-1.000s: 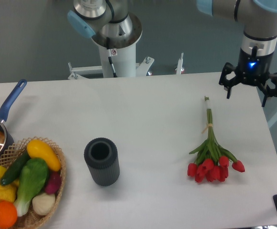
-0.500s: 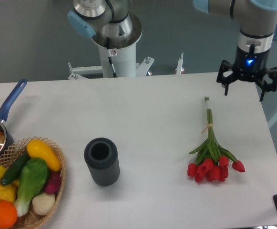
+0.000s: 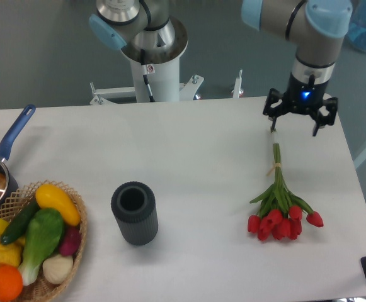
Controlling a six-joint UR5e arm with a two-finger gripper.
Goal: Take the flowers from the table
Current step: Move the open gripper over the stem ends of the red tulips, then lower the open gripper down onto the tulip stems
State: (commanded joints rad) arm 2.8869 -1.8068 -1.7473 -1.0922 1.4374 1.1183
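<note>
The flowers (image 3: 281, 201), a small bunch of red tulips on thin green stems tied with a pale band, lie flat on the white table (image 3: 195, 157) at the right, heads toward the front edge. My gripper (image 3: 294, 126) hangs open above the far stem ends, its fingers spread wide, holding nothing. A blue light glows on its body.
A dark ribbed cylinder vase (image 3: 134, 212) stands upright near the table's middle front. A wicker basket (image 3: 74, 245) of vegetables sits at the front left corner, and a blue-handled pan (image 3: 6, 151) lies beside it. The white robot base (image 3: 151, 56) rises behind the table.
My gripper has swung left from the table's right edge to a spot over the far stem ends. The flowers have not moved.
</note>
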